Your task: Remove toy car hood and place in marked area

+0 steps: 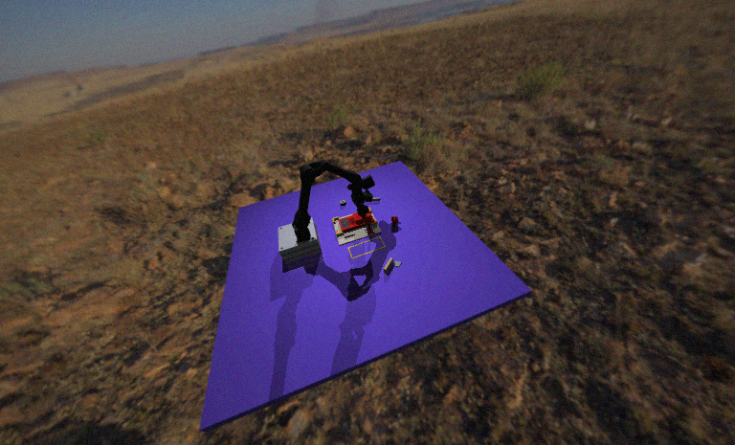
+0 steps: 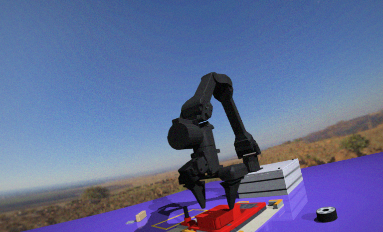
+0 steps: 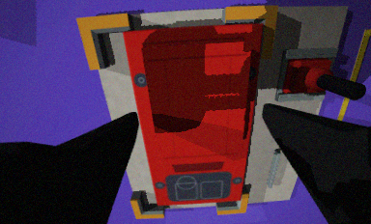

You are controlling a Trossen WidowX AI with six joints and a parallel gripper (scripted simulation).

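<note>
Purple bench (image 1: 303,332), one arm, one gripper (image 2: 216,200) spread wide and empty, fingers straddling the one red toy car (image 3: 193,113) on its grey tray (image 3: 116,108). Hood (image 2: 217,217) not yet lifted, approach step in hand; next likely lower, pinch sides. One yellow marked area (image 1: 366,247) beside tray, one black wheel (image 2: 326,213), one tan block (image 2: 140,215)

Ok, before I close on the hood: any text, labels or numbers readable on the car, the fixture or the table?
No readable text in any view.
Toy car: a dark panel near its lower end carries outline shapes, a circle and boxes, not letters.
Hood: a short row of pale marks, too blurred to read.
Marked area: a plain yellow outline, no label.
Robot base and end effector: no markings seen.
</note>
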